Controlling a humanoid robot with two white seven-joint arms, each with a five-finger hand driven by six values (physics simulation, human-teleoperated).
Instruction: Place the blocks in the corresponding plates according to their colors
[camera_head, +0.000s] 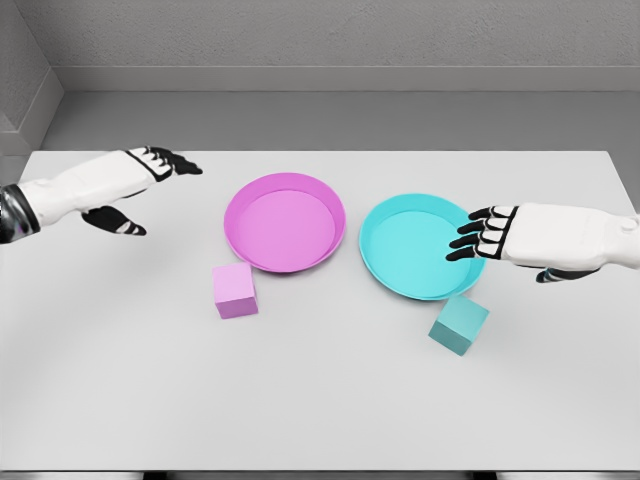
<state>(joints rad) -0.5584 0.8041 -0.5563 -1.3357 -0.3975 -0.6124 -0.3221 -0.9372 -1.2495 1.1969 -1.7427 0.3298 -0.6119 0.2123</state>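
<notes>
Both forearms cut off; cyan plate (400, 262) rim partly hidden.

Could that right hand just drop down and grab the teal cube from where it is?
Probably not. The right hand is open over the cyan plate's rim, and the teal cube sits in front of it on the table, not under it.

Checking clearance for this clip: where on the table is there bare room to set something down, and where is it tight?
Bare: the table strip in front of the pink block and teal block, and the far edge behind the pink plate and teal plate. Crowded: the plates nearly touch, each block sits close to its plate, and the right hand hangs over the teal plate's rim.
</notes>
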